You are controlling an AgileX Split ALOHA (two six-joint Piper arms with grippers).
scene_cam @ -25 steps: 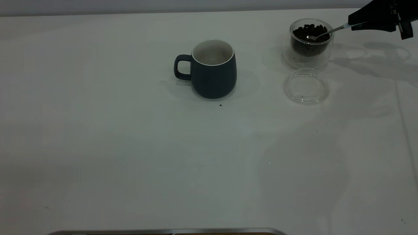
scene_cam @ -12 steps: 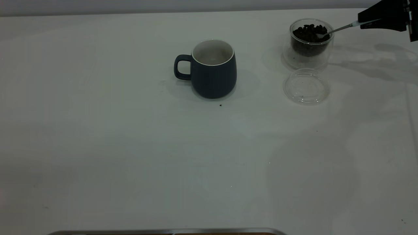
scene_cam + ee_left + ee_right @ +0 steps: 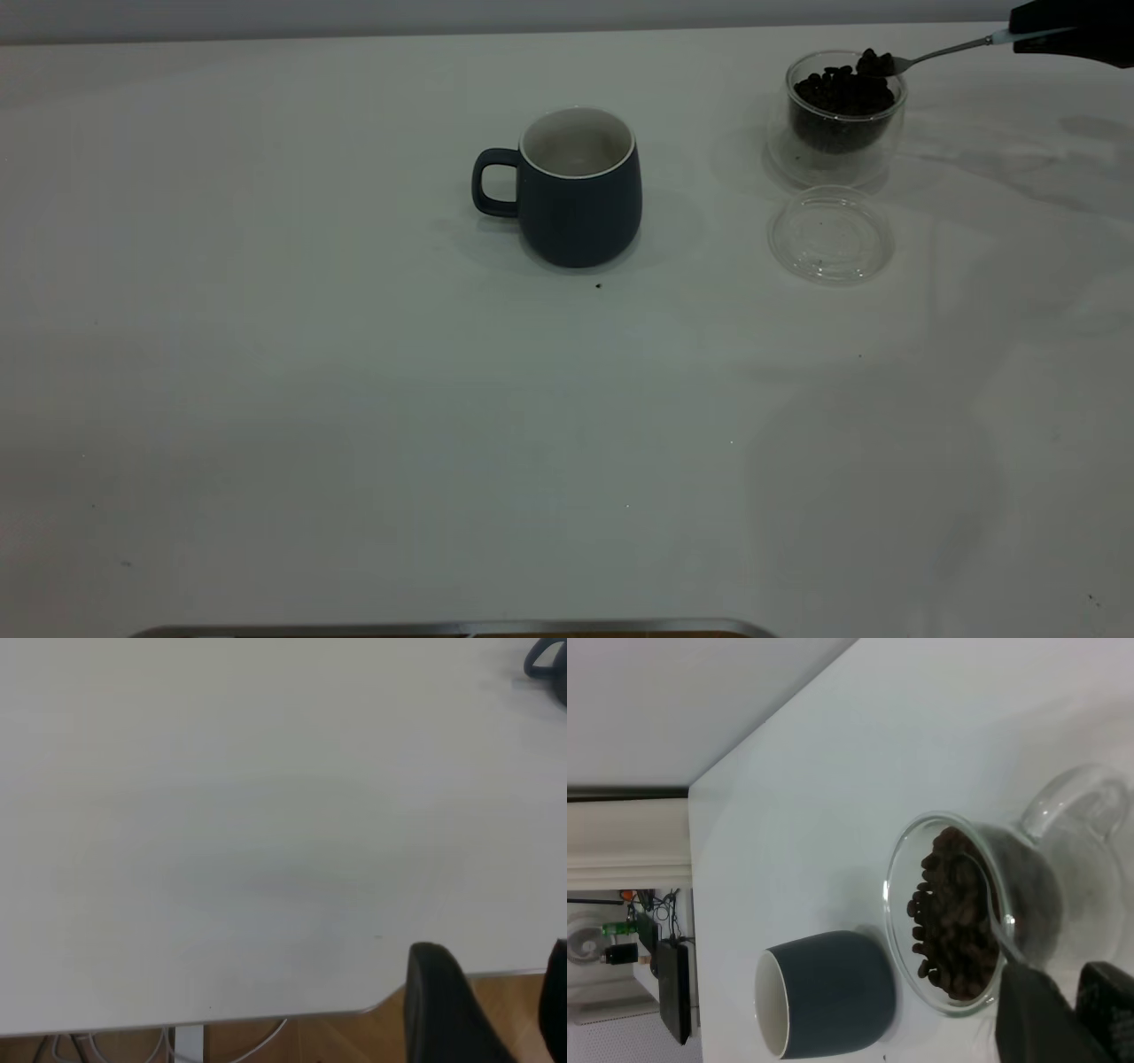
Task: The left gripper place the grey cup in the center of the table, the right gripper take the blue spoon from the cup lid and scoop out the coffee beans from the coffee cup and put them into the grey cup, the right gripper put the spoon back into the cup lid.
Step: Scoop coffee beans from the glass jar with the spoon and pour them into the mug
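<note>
Spanning every view, the counter (image 3: 354,425) carries the grey cup (image 3: 578,188) at its center. Right of it stand the coffee cup (image 3: 836,117) and cup lid (image 3: 831,234). Above the coffee cup's rim, the right hand (image 3: 1050,34) grips the spoon (image 3: 939,51), heaped with beans (image 3: 874,62). The left hand (image 3: 483,1010) stays parked at the counter's edge, its fingers spread apart.

Wide bare table (image 3: 354,425) stretches left of and in front of the grey cup (image 3: 580,186). On the right, the coffee cup (image 3: 837,115) and the cup lid (image 3: 831,235) sit close together, leaving little room between them. A broad open lane separates them from the grey cup.
</note>
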